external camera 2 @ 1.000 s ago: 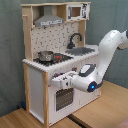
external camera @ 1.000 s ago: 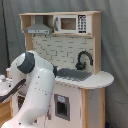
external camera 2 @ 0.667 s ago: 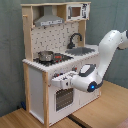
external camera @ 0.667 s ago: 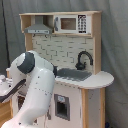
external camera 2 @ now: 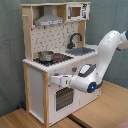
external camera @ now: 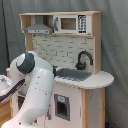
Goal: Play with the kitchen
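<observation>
While the arm reaches across the kitchen front, its claw sits by the oven door; I cannot tell its grip. A pot stands on the stovetop.

A lab-like test space: grey curtain backdrop, wooden tabletop

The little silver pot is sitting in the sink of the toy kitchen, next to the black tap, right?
Not quite. The little silver pot is on the black stovetop of the toy kitchen, not in the sink. The second exterior view shows it. The black tap stands behind the sink, away from the pot.
</observation>
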Available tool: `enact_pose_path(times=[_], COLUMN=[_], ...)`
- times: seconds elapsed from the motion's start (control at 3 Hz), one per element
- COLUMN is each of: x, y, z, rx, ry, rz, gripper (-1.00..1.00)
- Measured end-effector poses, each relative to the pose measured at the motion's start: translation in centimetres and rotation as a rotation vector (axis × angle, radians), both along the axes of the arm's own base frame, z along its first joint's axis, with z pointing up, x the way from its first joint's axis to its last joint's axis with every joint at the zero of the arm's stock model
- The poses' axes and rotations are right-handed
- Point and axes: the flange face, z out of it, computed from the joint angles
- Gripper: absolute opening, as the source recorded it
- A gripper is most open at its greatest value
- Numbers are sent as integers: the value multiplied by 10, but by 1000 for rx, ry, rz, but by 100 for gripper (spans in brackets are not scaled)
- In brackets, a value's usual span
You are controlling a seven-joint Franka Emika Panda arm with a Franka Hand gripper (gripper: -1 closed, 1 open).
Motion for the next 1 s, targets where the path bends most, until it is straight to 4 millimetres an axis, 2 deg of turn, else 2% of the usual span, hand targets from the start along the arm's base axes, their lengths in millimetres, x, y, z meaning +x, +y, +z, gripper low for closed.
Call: enact_pose_path(times=[1.0], x=[0], y=[1], z=[1], rx=[330], ry=[5], rz=[-25], gripper=[-100])
